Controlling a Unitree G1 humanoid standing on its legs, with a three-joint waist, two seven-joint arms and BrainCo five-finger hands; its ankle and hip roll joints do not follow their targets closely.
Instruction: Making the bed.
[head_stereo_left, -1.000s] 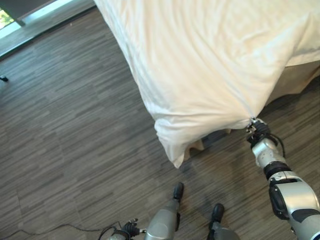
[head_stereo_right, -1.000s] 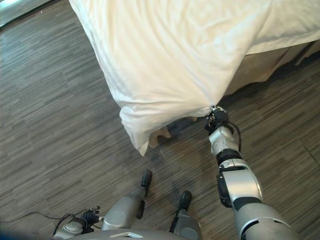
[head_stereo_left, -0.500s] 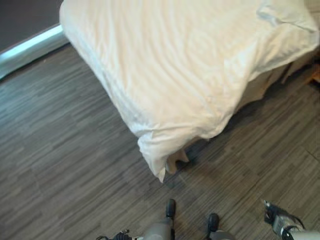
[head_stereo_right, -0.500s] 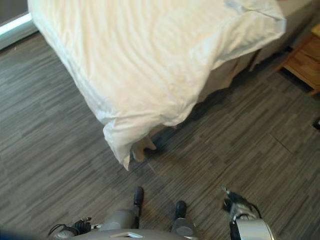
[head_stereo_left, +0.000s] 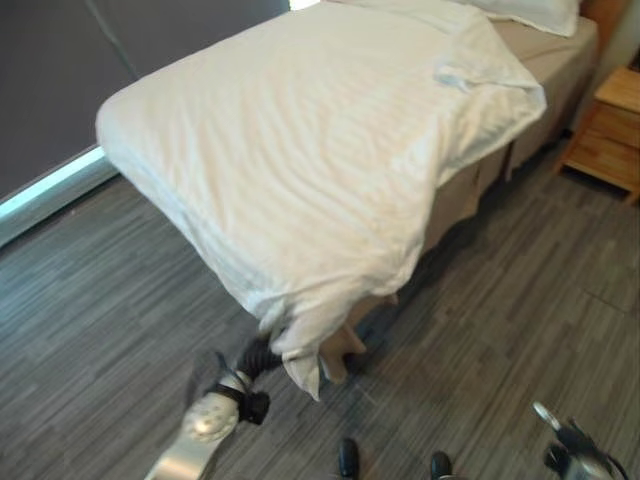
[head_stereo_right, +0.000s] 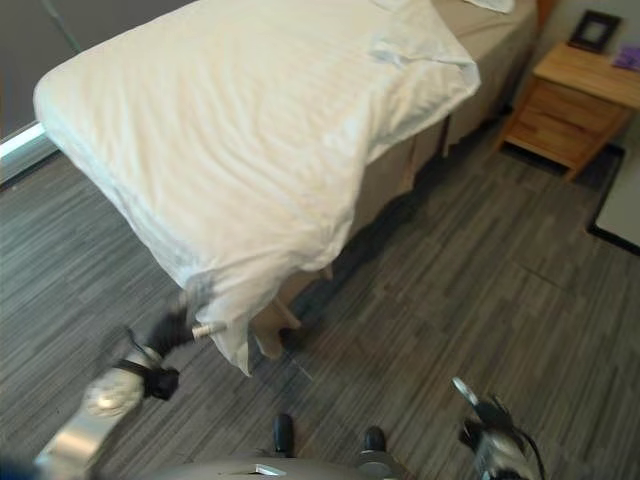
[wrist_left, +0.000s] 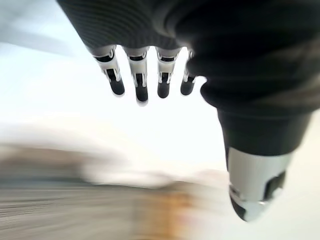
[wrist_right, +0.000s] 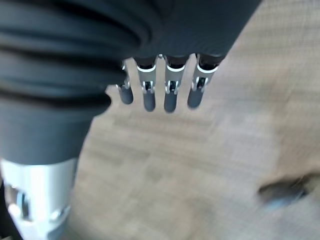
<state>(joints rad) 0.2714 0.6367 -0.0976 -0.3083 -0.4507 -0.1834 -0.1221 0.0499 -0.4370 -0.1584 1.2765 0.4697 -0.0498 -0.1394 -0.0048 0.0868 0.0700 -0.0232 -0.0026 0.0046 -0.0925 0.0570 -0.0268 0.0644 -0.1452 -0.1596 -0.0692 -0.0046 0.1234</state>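
At the bed's (head_stereo_left: 560, 60) near corner, the duvet (head_stereo_left: 300, 170) was draped over and hung toward the floor (head_stereo_left: 100, 300). The left hand (head_stereo_right: 172, 328) was seen right by that hanging corner, fingers (wrist_left: 137, 80) straight, nothing gripped. The right hand (head_stereo_right: 480, 420) was kept low, well apart, fingers relaxed too. A nightstand (head_stereo_right: 565, 100) was parked beside the bed.

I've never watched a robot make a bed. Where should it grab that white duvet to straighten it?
Probably at the hanging corner, beside the left hand: there the duvet droops off the bed into a loose, bunched point that fingers could close round.
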